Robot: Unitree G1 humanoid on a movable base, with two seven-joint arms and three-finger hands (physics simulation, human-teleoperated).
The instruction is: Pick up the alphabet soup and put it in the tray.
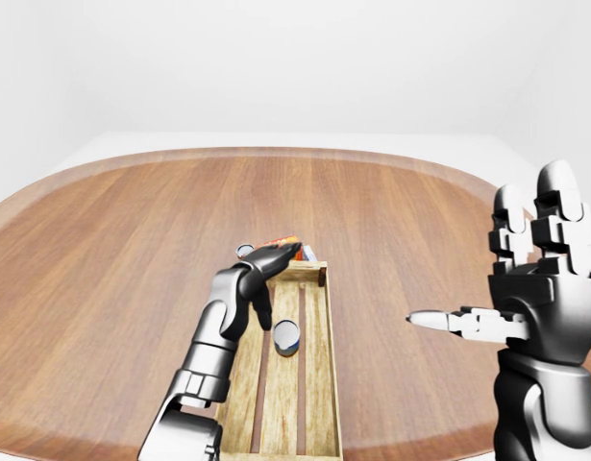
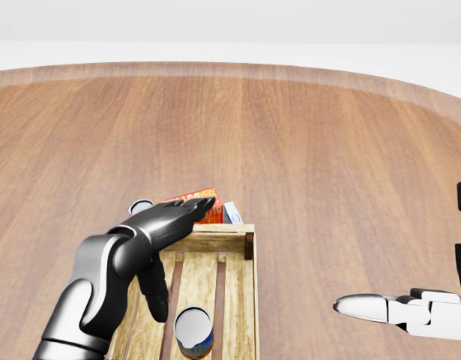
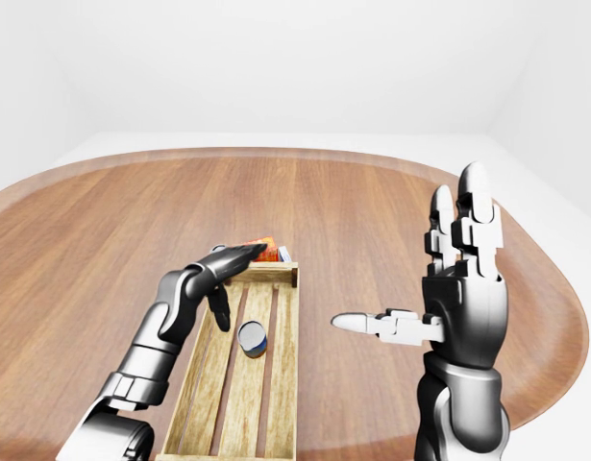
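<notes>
Wooden table (image 2: 327,150), round-edged, fills all three views. White walls beyond.

Tray (image 2: 241,300): slatted wooden crate, long axis running from the bottom of the head view up toward its middle. Sits on the table, left of centre.

Alphabet soup (image 2: 193,331): a can, upright inside the tray, pale lid facing up, blue and yellow on the label. Stands on the slats in the tray's upper half, near the bottom edge of the head view.

Left hand (image 2: 159,229): reaches over the tray's upper-left corner, fingers (image 2: 187,211) stretched out flat and pointing up-right, spread open, nothing in its grip. Thumb hangs down into the tray. The can sits just below and right of that thumb in the head view, close by but apart; no finger touches it.

Beyond the tray's top end, partly hidden by the left fingers: an orange-red box (image 2: 209,206), a small white-and-blue carton (image 2: 231,212) touching or just beside it, and a second can (image 2: 140,206) with a pale lid further left. All on the table outside the tray.

Right hand (image 3: 439,288): raised well right of the tray, fingers upright, thumb pointing left. Wide open, holding nothing.
</notes>
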